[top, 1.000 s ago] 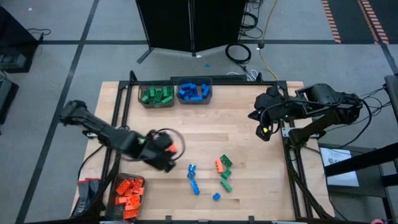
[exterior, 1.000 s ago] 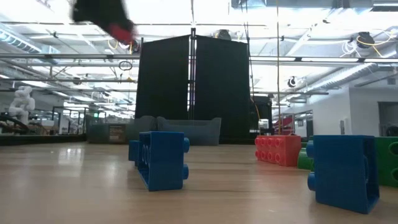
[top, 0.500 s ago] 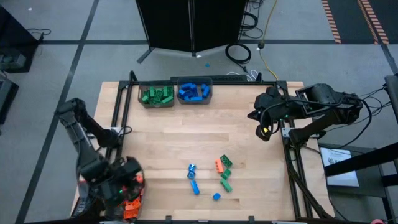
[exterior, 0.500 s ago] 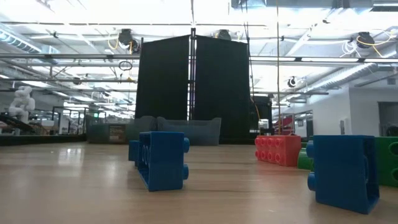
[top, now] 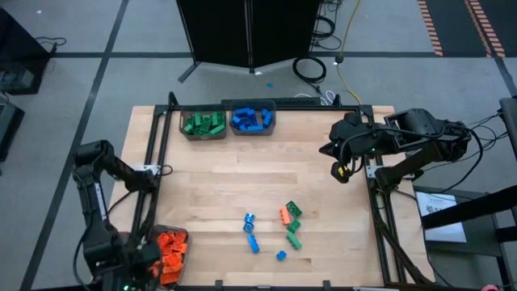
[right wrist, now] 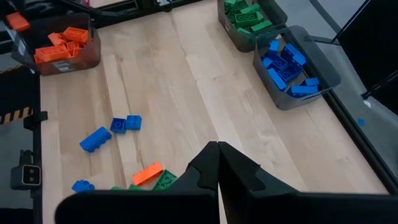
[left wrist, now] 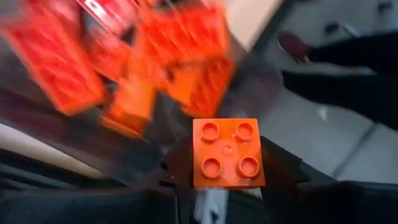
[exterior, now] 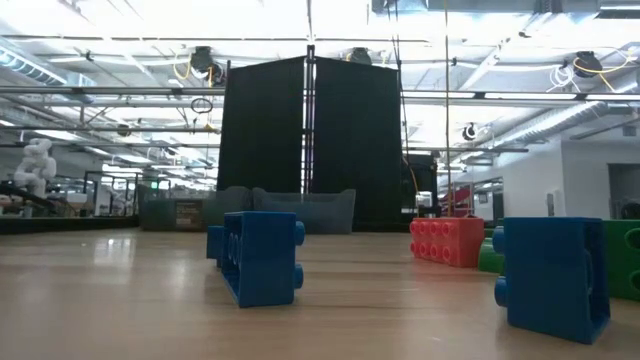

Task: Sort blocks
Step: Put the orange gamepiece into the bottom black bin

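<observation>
My left gripper [left wrist: 227, 177] is shut on a small orange four-stud block [left wrist: 227, 149]. It hangs at the table's near left corner [top: 133, 259], just at the left rim of the bin of orange blocks [top: 168, 250]. Loose blocks lie on the wood right of the middle: blue ones [top: 249, 219] [top: 254, 242], an orange one [top: 285, 215] and green ones [top: 294, 240]. My right gripper [top: 342, 170] hangs shut and empty above the table's right side, with its fingers together in its own wrist view [right wrist: 217, 152]. My left gripper pinches the orange block by two opposite side walls [left wrist: 198, 155], one dark finger [left wrist: 177, 167] on each side. The fingers point steeply down. The block's studded top faces the wrist camera, and the block is lifted clear of the table and the bin.
A bin of green blocks [top: 203, 124] and a bin of blue blocks [top: 252, 119] stand side by side at the far edge. A black frame rail [top: 153, 153] runs along the table's left side. In the low view, blue blocks [exterior: 257, 255] [exterior: 550, 275] stand close by.
My left gripper has swung from over the table's left middle toward the near left corner, to the orange bin, sinking a little and turning about as it went. The orange block has stayed between its fingers. My right arm has kept still.
</observation>
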